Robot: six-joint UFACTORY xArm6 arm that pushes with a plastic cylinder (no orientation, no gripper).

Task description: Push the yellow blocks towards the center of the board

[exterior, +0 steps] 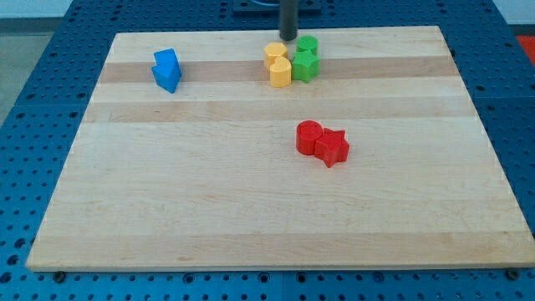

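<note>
While it stands at the worktop's (251, 209) top edge, my tip (288, 39) touches nothing.
Yellow blocks (277, 64) sit just below it; the gripper's tip shows.

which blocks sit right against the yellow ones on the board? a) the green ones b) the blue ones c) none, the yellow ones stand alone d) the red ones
a: the green blocks sit right against the view's right side of the yellow blocks near the view's top, with my tip just above the cluster; the blue blocks lie far to the view's left and the red blocks sit apart, lower down near the middle of the board.
</note>
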